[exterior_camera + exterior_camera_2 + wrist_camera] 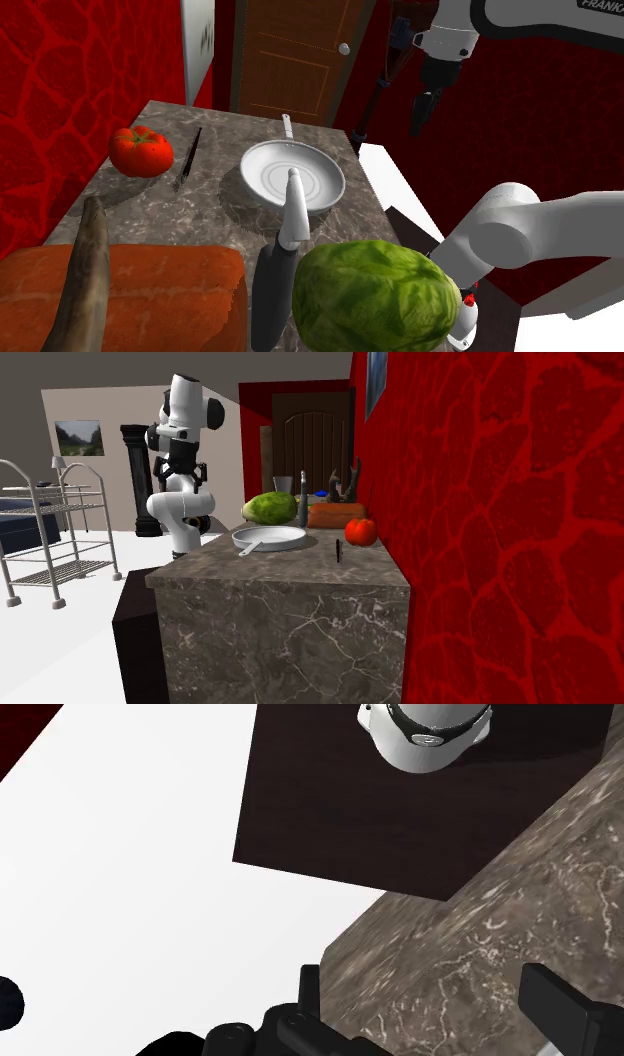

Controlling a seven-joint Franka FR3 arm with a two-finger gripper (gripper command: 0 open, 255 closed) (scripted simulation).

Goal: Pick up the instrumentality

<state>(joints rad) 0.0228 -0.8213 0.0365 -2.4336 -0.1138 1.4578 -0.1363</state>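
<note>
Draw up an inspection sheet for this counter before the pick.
Surface: dark marbled counter, crowded.
Job's things: white pan, probably the target, mid-counter, untouched.
Clutter: tomato; thin dark utensil; white-handled knife; green lettuce; brown loaf; curved horn-like piece.
Claw: claw open, high over the counter's edge, clear of the pan.
Cables: dark strand beside the claw; cannot tell what it is.
Surroundings: red wall, brown door, wire rack.
</note>
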